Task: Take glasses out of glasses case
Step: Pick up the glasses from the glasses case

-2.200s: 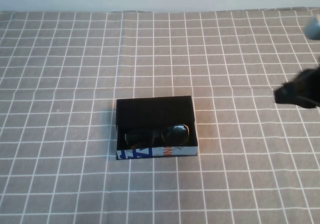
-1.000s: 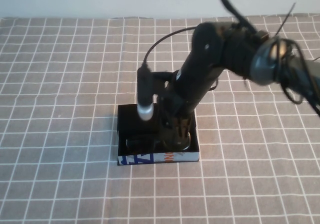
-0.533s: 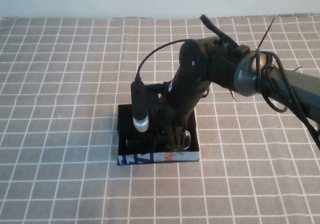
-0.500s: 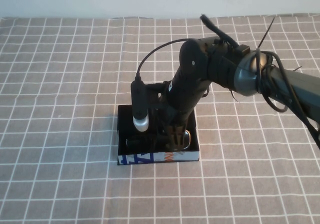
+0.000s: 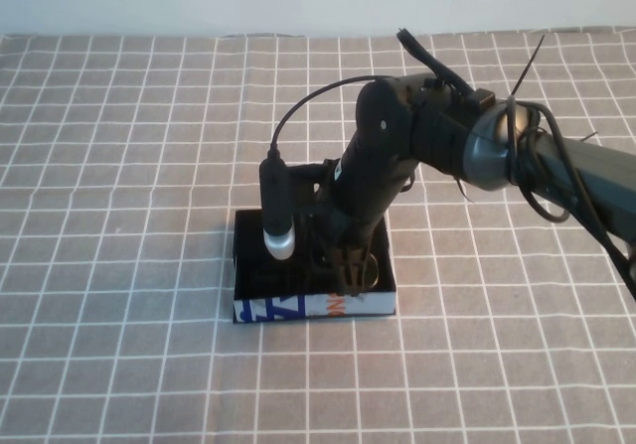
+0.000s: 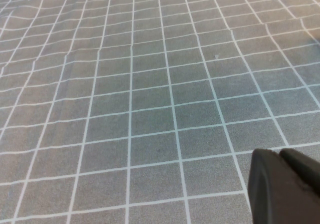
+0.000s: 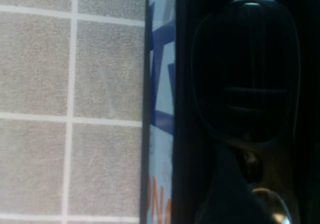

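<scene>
— High view: our right gripper [image 5: 350, 270] down inside case [image 5: 288, 308], at glasses [image 7: 245, 68]. Grip?
— Cannot tell. Left gripper [image 6: 285, 186] idle, apparently closed. Risk: we lift the case too.

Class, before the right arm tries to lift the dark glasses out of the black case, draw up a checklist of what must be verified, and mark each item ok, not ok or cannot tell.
1. Black rectangular glasses case with the blue-printed white front edge lies open on the grey checked cloth: ok.
2. Black thick-framed glasses lie inside the case: ok.
3. Right hand is down inside the case, over the glasses: ok.
4. Right hand has closed on the frame: cannot tell.
5. Left hand is away from the case, over bare cloth: ok.
</scene>
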Controlling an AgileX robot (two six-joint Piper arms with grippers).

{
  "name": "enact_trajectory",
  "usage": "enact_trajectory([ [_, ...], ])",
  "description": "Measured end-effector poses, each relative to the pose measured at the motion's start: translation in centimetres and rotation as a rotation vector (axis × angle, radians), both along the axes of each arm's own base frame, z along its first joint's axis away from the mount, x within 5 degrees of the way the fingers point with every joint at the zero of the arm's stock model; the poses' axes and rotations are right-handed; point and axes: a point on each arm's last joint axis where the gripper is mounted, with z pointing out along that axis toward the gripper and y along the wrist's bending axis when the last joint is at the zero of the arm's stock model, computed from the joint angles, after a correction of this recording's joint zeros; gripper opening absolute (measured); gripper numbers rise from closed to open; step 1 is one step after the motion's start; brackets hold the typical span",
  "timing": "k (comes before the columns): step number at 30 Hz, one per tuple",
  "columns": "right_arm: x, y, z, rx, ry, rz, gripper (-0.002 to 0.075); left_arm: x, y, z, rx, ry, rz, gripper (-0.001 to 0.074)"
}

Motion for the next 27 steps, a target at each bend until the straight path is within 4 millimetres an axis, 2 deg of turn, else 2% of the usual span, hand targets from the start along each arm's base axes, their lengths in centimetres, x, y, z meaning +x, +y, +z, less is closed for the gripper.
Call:
enact_trajectory([
  [12,-0.9,0.71,0.16,-0.025,0.039,0.039,0.0307,0.0,0.0,0.0,0.0,0.0,0.0,-0.0004],
  [27,-0.43,0.67,-0.74,-0.053,0.013,0.041,0.0307,0.0,0.0,0.0,0.0,0.0,0.0,-0.0004],
])
